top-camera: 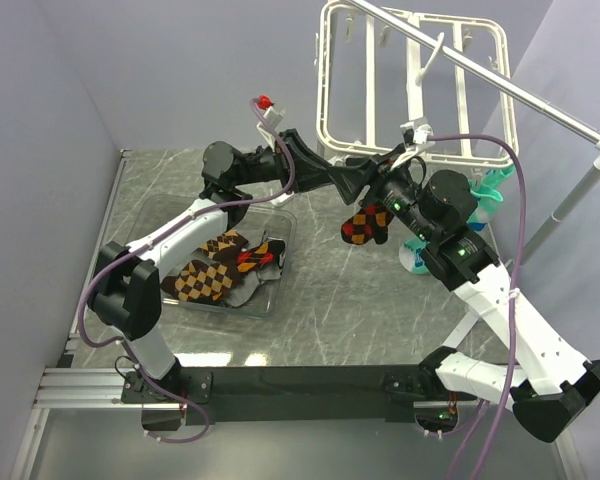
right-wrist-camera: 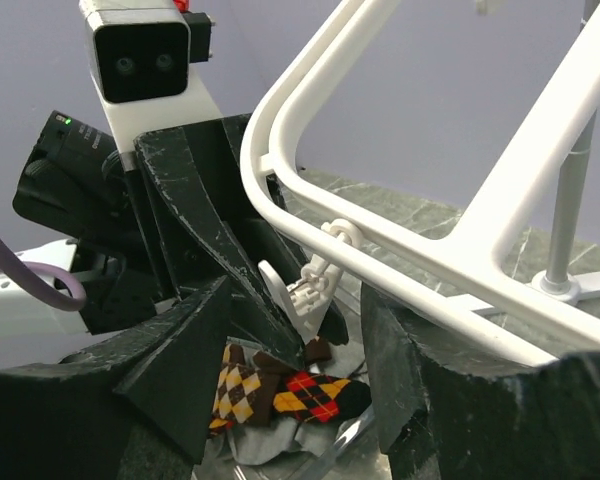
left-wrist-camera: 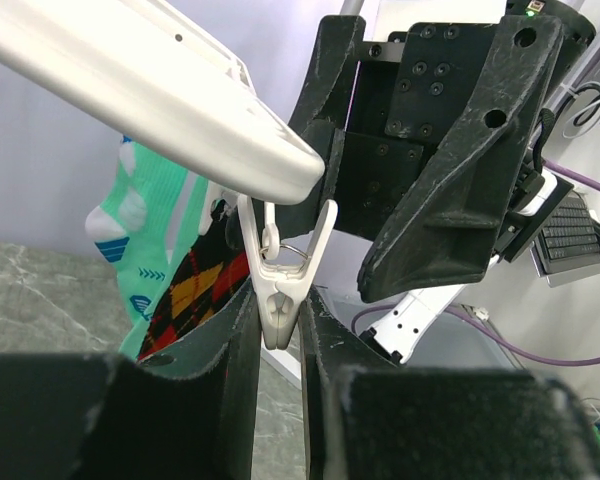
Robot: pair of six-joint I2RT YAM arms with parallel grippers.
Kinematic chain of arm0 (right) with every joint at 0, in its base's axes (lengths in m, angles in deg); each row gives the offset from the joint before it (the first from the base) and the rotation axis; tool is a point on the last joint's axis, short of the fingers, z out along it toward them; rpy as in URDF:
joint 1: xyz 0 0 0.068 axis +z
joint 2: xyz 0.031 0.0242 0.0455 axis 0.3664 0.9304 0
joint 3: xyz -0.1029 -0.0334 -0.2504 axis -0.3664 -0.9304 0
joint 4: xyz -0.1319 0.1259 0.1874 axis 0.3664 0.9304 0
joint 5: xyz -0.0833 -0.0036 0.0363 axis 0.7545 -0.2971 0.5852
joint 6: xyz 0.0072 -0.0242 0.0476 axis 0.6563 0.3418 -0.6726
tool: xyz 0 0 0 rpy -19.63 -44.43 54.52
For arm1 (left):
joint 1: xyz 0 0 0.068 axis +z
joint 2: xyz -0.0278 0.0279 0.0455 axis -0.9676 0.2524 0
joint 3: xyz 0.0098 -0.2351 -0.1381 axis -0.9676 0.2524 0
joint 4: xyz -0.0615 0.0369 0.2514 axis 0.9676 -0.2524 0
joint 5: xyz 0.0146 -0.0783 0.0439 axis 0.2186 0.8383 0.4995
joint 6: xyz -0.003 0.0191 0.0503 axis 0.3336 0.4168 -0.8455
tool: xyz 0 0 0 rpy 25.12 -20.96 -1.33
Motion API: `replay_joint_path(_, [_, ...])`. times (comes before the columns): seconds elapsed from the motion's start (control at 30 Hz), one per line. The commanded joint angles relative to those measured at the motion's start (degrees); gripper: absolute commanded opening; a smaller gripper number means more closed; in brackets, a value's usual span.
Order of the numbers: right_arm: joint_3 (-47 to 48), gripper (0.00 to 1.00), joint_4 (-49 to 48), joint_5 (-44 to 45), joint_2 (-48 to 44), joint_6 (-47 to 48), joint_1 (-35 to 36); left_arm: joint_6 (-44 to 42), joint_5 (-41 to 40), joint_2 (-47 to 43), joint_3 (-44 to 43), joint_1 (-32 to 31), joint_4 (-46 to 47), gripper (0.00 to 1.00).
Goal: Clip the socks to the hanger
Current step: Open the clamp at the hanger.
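At frame centre, left gripper clenched on a white clip hanging from the hanger rim, red-black argyle sock dangling just left of the clip, right gripper fingers spread either side, mint sock hanging farther left.

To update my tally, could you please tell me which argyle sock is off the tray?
The red-and-black one: it hangs by the hanger rim, while the other argyle socks lie in the clear tray.
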Motion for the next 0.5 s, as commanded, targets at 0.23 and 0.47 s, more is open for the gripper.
replay_joint_path(0.23, [-0.35, 0.55, -8.20, 0.76, 2.68, -0.91, -0.01, 1.11, 3.88, -0.22, -2.01, 0.37, 2.98, 0.03])
replay_joint_path(0.47, [-1.75, 0.50, -11.19, 1.20, 1.80, -1.62, -0.10, 1.19, 3.61, -0.31, -1.48, 0.55, 3.15, 0.03])
